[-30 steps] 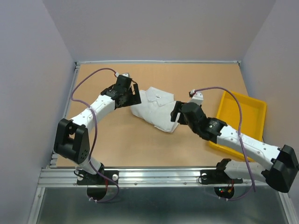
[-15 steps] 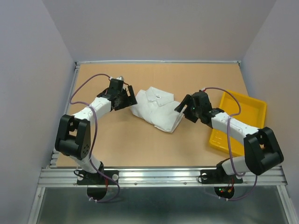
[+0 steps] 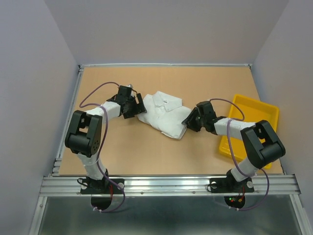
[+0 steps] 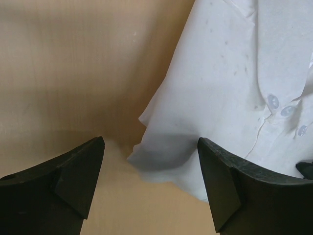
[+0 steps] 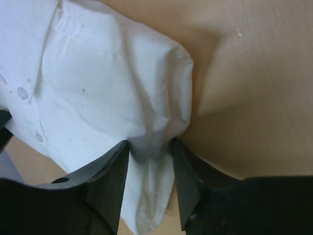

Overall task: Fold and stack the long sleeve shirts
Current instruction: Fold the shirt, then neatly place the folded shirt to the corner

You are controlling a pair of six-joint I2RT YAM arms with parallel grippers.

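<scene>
One folded white long sleeve shirt (image 3: 164, 115) lies in the middle of the table, collar and buttons up. My left gripper (image 3: 137, 105) sits low at its left edge. In the left wrist view the left gripper (image 4: 151, 147) is open, with the shirt's (image 4: 230, 73) rounded corner just ahead of and between the fingertips, not touched. My right gripper (image 3: 189, 122) is at the shirt's right lower corner. In the right wrist view the right gripper (image 5: 149, 145) is closing around a bunched fold of the shirt (image 5: 98, 88), both fingers at the cloth.
A yellow tray (image 3: 259, 104) stands at the right of the table, behind the right arm, and nothing shows inside it. Grey walls close in the table at the back and sides. A metal rail runs along the near edge.
Both arms have dropped and reached in toward the shirt. The right jaws have narrowed onto the shirt's right fold. The left gripper came up to the left edge, still open.
</scene>
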